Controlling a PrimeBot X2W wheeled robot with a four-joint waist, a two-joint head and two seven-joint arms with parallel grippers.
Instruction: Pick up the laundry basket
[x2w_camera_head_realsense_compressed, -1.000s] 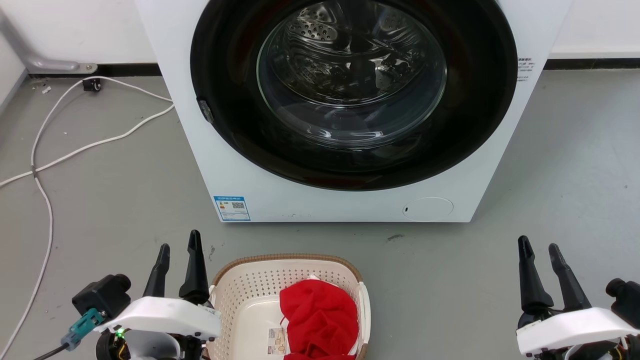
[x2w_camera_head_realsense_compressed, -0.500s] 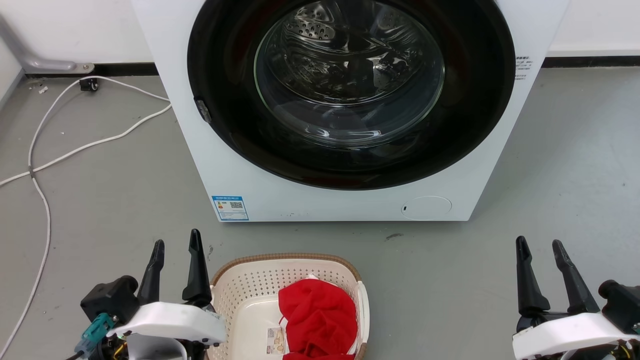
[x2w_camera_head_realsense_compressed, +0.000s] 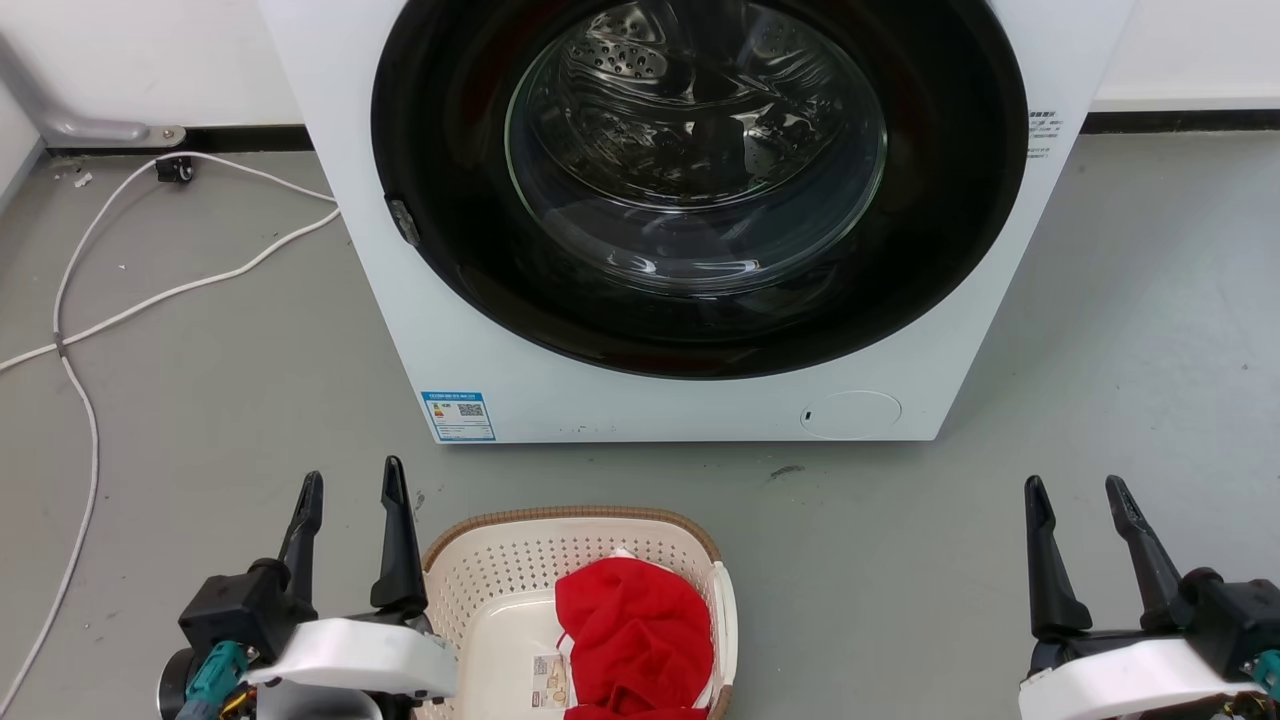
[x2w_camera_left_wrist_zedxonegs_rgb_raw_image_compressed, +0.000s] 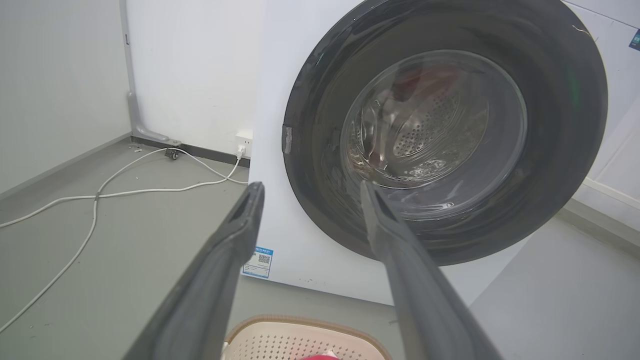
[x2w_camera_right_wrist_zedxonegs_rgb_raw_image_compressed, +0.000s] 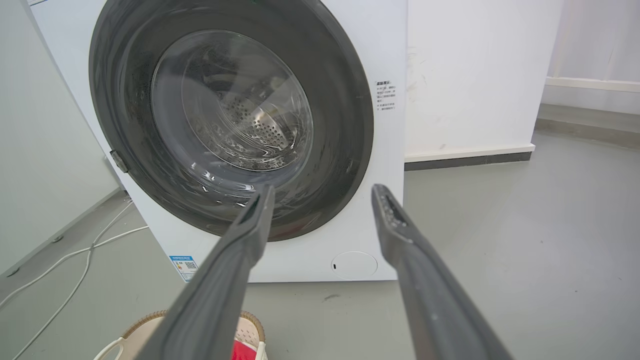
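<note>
Head view. The laundry basket (x2w_camera_head_realsense_compressed: 570, 513) sits on the grey floor (x2w_camera_head_realsense_compressed: 1100, 350) in front of the washing machine (x2w_camera_head_realsense_compressed: 650, 410), low in the picture and a little left of centre. A red cloth (x2w_camera_head_realsense_compressed: 635, 625) is heaped in its right half, and a small sticker (x2w_camera_head_realsense_compressed: 552, 680) shows on the bottom. The left tool (x2w_camera_head_realsense_compressed: 352, 472) is just beside the basket's left rim, fingers parted with nothing between them, pointing toward the machine. The right tool (x2w_camera_head_realsense_compressed: 1074, 482) is well apart from the basket, off to the right, parted about as wide and also empty. A white cable (x2w_camera_head_realsense_compressed: 62, 345) trails over the floor at far left.

Left wrist view. The left tool (x2w_camera_left_wrist_zedxonegs_rgb_raw_image_compressed: 311, 186) has its two fingers spread with only air between the tips. They aim at the machine's dark round door, not at the basket. The basket's brown rim (x2w_camera_left_wrist_zedxonegs_rgb_raw_image_compressed: 305, 320) peeks in at the bottom edge, below the fingers.

Right wrist view. The right tool (x2w_camera_right_wrist_zedxonegs_rgb_raw_image_compressed: 324, 189) is likewise spread and carrying nothing. A corner of the basket (x2w_camera_right_wrist_zedxonegs_rgb_raw_image_compressed: 150, 320) lies at lower left, well off the line of the fingers.

Progress, as I judge it: nothing of the pick-up is done. The basket rests on the floor, ungripped. Left to do: bring each tool to a side handle or the rim, close, lift. The right one has the longer way to go.
</note>
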